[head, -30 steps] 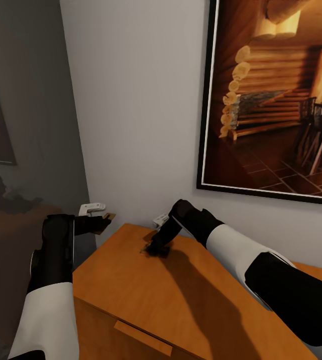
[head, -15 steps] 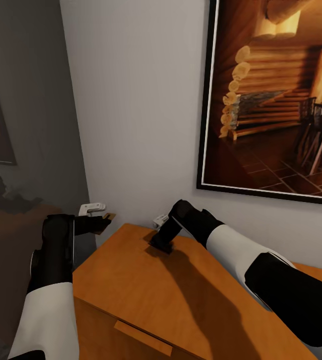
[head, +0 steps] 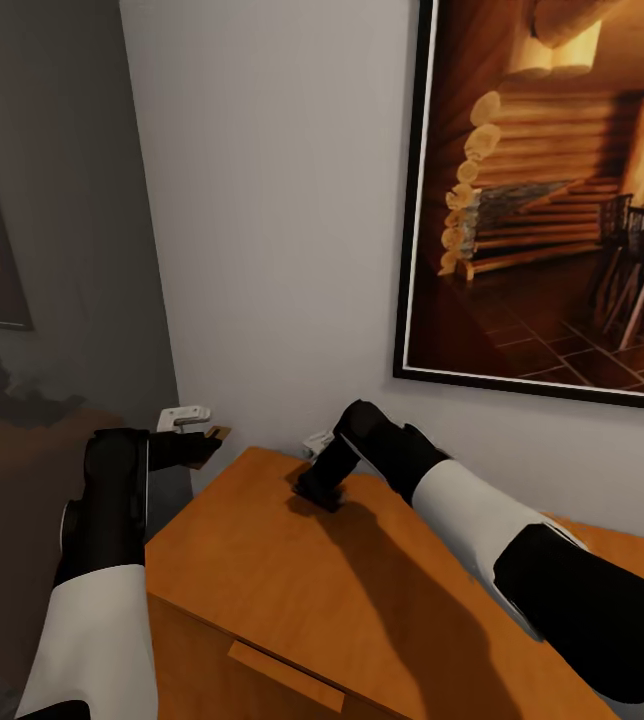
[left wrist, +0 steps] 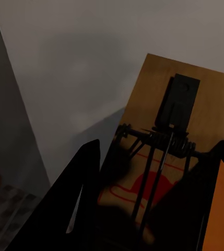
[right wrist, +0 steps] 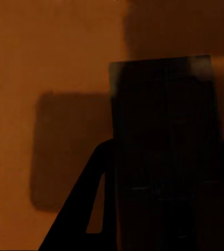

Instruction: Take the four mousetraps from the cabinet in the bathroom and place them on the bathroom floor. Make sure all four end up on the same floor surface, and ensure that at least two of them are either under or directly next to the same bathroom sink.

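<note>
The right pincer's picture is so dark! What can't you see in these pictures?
- Right wrist view: the mousetrap between the fingers is in deep shadow, so its metal parts are lost.
- Head view: the right pincer hides what it grips above the orange dresser.
- Head view: the left pincer holds a mousetrap too small to read.

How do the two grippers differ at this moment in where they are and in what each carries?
The left gripper hangs in the air off the dresser's left edge; the right gripper is down at the dresser top. The left one's mousetrap is well lit, its spring wire and red mark plain; the right one's slab is in deep shadow, its detail too dark to read. Both are shut on a flat slab between the fingers.
</note>
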Controlling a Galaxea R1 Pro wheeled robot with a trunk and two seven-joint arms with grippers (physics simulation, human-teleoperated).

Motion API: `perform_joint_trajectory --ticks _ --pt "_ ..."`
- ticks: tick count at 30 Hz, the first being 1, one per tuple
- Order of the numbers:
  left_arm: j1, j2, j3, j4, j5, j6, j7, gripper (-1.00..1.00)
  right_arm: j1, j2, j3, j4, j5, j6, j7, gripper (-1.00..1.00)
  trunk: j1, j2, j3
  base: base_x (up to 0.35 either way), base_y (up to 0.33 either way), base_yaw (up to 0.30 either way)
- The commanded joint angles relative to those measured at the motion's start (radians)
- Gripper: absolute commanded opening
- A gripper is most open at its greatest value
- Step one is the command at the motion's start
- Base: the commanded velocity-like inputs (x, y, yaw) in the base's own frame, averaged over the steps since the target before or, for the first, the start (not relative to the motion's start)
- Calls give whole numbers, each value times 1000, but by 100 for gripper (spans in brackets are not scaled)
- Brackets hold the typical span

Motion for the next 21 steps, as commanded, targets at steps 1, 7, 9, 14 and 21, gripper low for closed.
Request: perform_joint_trajectory --ticks 1,7,9,14,21 --pt "-1 -1 2 -1 -11 2 -10 -100 25 0 -44 -59 -43 18 -29 -100 0 0 -2 0 0 0" --pt "-1 -1 2 -3 -12 2 -10 -100 25 0 -207 -243 -42 18 -177 -100 0 0 -2 0 0 0" --pt "-1 -1 3 -4 -12 2 -10 -100 25 0 -233 -276 -44 18 -204 -100 0 0 -2 0 0 0" --pt "-1 -1 4 -5 -10 3 -10 -100 25 0 -255 -302 -48 18 -228 -100 0 0 -2 0 0 0" --pt "-1 -1 4 -9 -9 6 -11 -100 25 0 -261 -299 -48 18 -238 -100 0 0 -2 0 0 0"
